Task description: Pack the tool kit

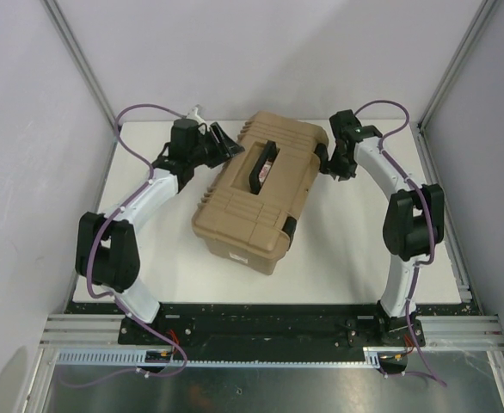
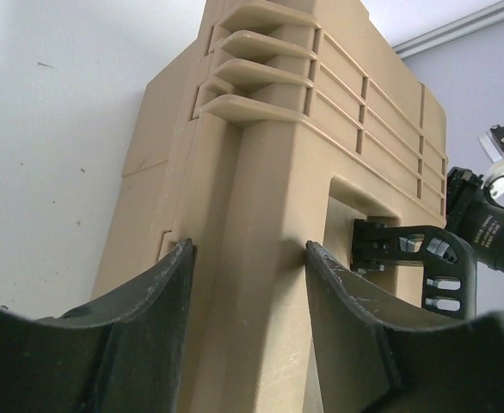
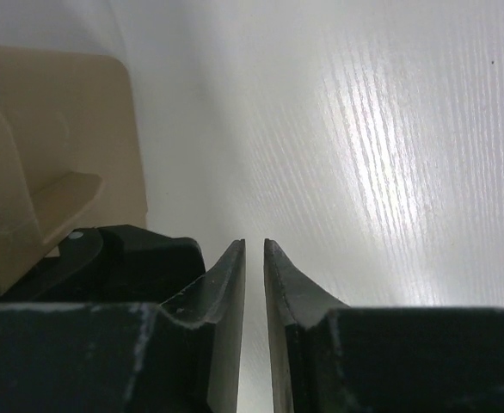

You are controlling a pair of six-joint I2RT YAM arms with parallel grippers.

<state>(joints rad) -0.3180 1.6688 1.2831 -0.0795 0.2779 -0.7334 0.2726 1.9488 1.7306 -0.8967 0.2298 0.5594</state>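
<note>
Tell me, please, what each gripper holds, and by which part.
Right gripper: nothing. Left gripper straddles a rib on the toolbox end; firm grip cannot be told.

One toolbox [image 1: 258, 191], two claws [image 1: 228, 144] [image 1: 325, 163]

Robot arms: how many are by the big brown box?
2. The left arm reaches the toolbox's far-left end, with the left gripper open astride a ridge. The right arm curves to its far-right end, with the right gripper nearly shut and holding nothing.
</note>
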